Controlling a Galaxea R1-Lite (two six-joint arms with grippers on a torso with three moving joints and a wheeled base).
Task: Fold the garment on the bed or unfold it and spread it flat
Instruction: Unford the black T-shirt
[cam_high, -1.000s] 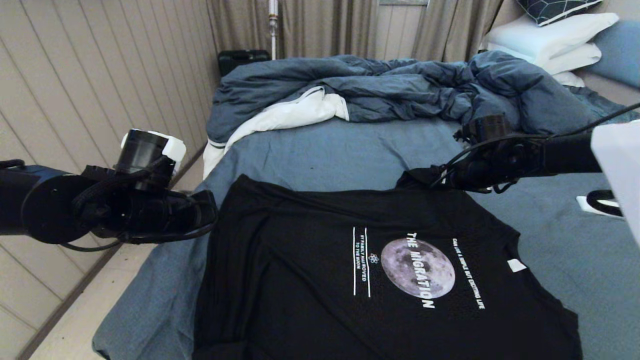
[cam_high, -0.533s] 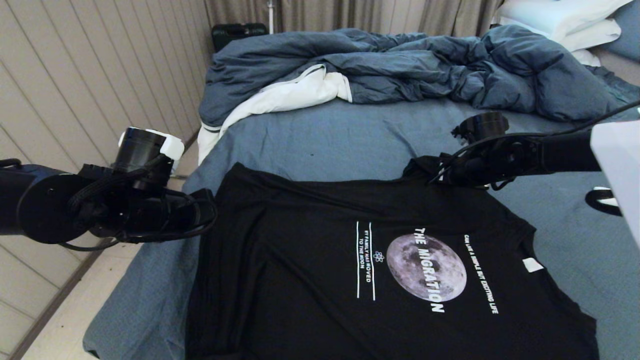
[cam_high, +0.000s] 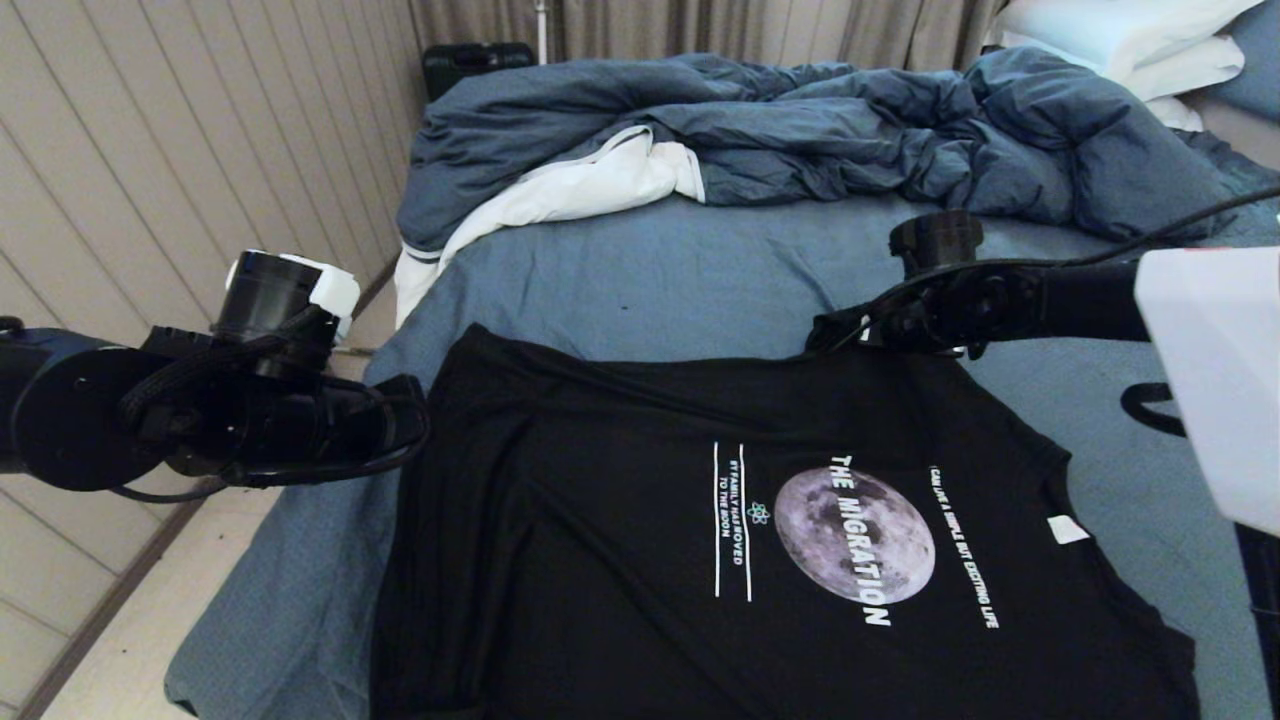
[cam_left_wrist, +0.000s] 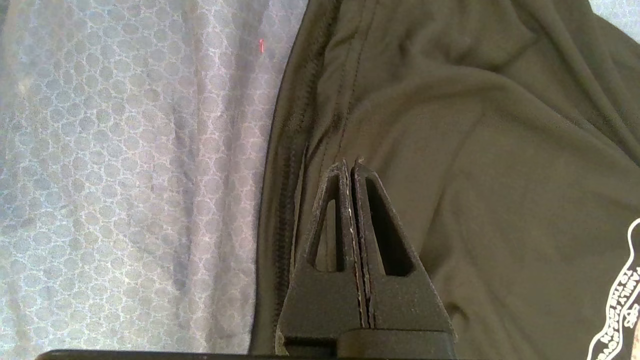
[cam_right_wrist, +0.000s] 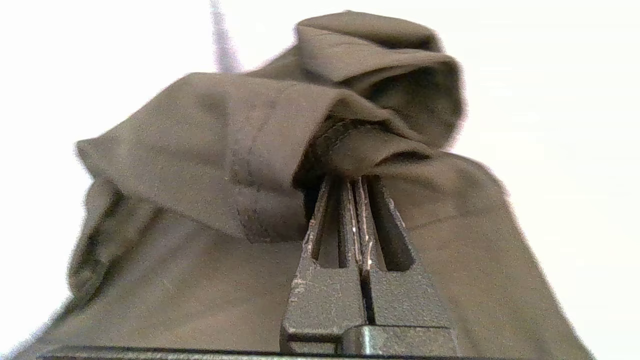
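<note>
One black garment (cam_high: 700, 520) lies on the bed (cam_high: 650, 280), print side up, showing one grey moon (cam_high: 853, 537), the white "THE MIGRATION" lettering across it and one small white neck label (cam_high: 1067, 529).

Two tools are at work, one at each far corner of the shirt. The left tool (cam_left_wrist: 350, 167) sits at the shirt's stitched edge, its two fingers pressed together with no gap between them. In the left wrist view their tips (cam_left_wrist: 361, 175) lie against a ridge of the fabric right beside the seam; whether cloth is actually pinched between them cannot be told. The honeycomb-patterned sheet lies just beyond that seam, on the outer side of this tool.

The right tool (cam_right_wrist: 352, 182) is closed as well, and its two fingers clamp a bunched fold of the shirt's hemmed edge. The cloth rolls over the fingertips (cam_right_wrist: 372, 200) and drapes away beneath them, so this corner is raised off the sheet.

Beyond both tools, further up the bed, lies one rumpled dark blue duvet (cam_high: 800, 140) with white lining turned out. White pillows (cam_high: 1120, 40) are stacked past the right tool, by the blue headboard.
</note>
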